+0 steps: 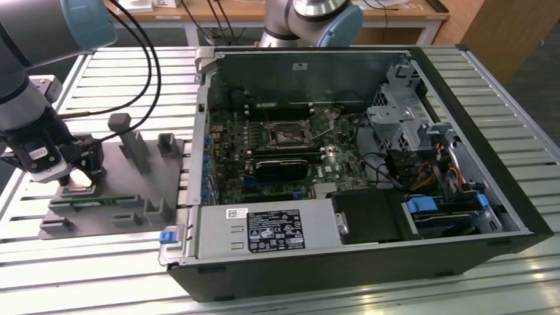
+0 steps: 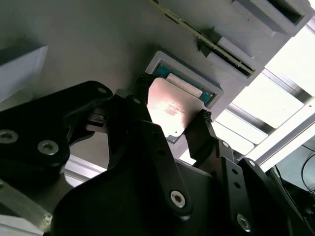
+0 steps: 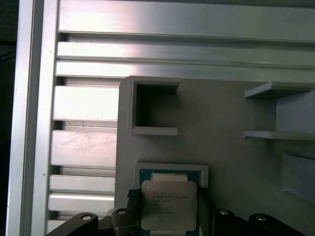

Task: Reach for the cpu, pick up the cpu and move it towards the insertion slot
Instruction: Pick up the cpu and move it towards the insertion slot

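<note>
Fingers point(image 2: 199, 132) of black metal pinch the chip point(image 2: 170, 105) by two opposite edges, holding it over its shallow pocket point(image 3: 172, 168) in the grey holder plate point(image 1: 118, 177). Whether it has cleared the pocket floor I cannot tell. The chip is a flat square with a bright silver lid. In the second wrist view that lid throws back a pinkish glare. In the first wrist view it looks dull grey with fine print, and a teal strip of the chip's own base shows beyond it. From the exterior view I see the gripper point(image 1: 77, 182) low over the plate at that view's left, on a slatted table point(image 1: 88, 269). The socket point(image 1: 287, 133) sits well apart toward that view's right, on the green board point(image 1: 341, 167) inside an open computer case point(image 1: 368, 262).
</note>
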{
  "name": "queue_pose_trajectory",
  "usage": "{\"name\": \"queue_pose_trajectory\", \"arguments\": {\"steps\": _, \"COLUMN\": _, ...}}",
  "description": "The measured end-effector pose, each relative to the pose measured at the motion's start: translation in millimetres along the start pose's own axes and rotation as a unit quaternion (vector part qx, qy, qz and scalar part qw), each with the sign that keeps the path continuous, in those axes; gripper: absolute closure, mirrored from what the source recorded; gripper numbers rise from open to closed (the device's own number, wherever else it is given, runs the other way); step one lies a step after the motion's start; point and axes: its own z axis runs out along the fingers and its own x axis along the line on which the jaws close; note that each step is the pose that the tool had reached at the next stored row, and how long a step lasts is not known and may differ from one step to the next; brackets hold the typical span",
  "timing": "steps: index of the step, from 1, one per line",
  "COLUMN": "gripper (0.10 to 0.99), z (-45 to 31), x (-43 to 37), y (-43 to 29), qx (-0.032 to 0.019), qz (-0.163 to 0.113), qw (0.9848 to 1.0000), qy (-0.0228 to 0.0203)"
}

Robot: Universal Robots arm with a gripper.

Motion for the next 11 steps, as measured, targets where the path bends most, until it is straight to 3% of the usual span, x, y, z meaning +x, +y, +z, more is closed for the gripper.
{"name": "queue_pose_trajectory", "arguments": {"steps": 3, "gripper": 0.545, "z": -1.7, "x": 0.0, "y": 0.1, "qx": -0.0001, "qz": 0.000, "qw": 1.0000, "qy": 0.0000}}
{"name": "queue_pose_trajectory", "arguments": {"steps": 11, "gripper": 0.545, "z": -15.5, "x": 0.1, "y": 0.6, "qx": 0.0000, "qz": 0.000, "qw": 1.0000, "qy": 0.0000}}
